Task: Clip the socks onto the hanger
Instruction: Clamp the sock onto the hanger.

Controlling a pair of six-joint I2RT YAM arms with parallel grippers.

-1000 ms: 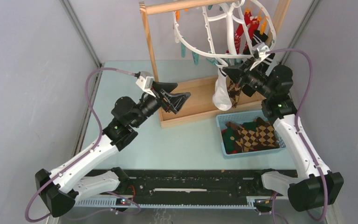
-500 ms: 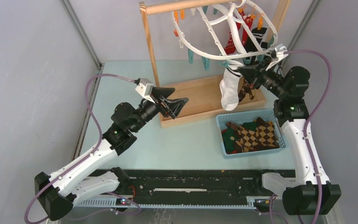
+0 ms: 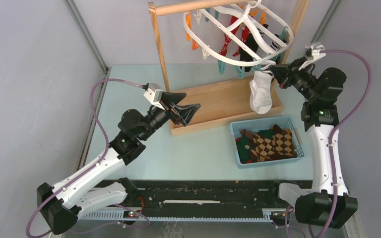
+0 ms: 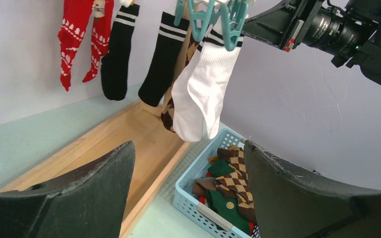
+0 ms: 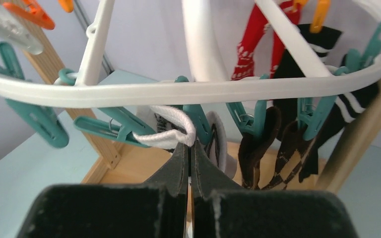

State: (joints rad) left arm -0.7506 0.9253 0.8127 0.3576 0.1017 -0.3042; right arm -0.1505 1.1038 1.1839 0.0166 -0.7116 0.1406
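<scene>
Socks: white sock (image 3: 262, 94) hangs under hanger (image 3: 213, 55) rim, 5 o'clock side in top view, over wooden rack (image 3: 218, 101) base. R gripper (image 3: 274, 72) at same spot, fingers together, pinching white cuff just below rim, beside teal clip (image 5: 121, 130). Can't tell if clip bites cuff. Also hung: red pair (image 4: 74, 39), black striped pair (image 4: 116, 54), argyle sock (image 4: 167, 115). Loose socks (image 3: 265, 144) in blue basket (image 3: 268, 161), 4 o'clock on table. L gripper (image 3: 191, 102) fingers wide apart, holding nothing, at 9 o'clock of rack base, well apart from hanger.
</scene>
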